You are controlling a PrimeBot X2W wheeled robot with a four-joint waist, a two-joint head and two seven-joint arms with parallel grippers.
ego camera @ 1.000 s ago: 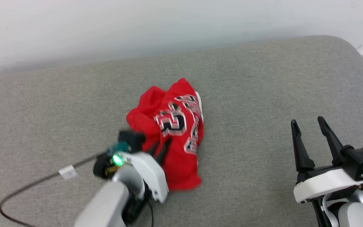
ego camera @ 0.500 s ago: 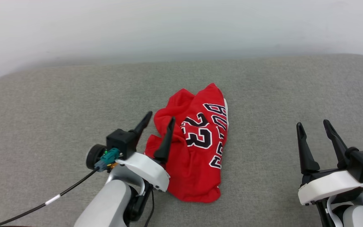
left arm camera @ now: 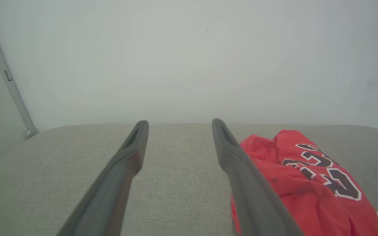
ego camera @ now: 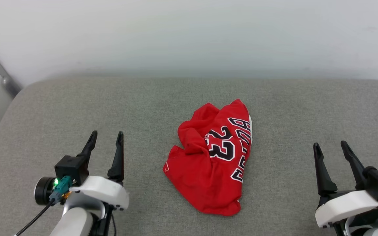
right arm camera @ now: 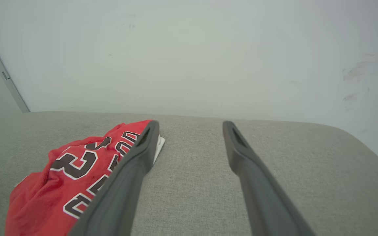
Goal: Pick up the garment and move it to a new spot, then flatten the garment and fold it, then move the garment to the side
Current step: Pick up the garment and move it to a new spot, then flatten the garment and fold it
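Red jersey-style T-shirt [ego camera: 205, 170] lies crumpled in a loose heap, approx. at centre of grey fabric cushion [ego camera: 110, 105]. Black, white-outlined "23" & part of the lettering face up. White edge shows at far right; small white mark at left edge.

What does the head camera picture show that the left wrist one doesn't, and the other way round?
Head view: the open right gripper, the left arm's cable, and the garment's whole outline with its small white hem mark. Left wrist view: the grooved inner faces of the left gripper's fingers, seen from low over the cushion. Both: the open left gripper, the crumpled garment's 23, the grey cushion, the pale wall.
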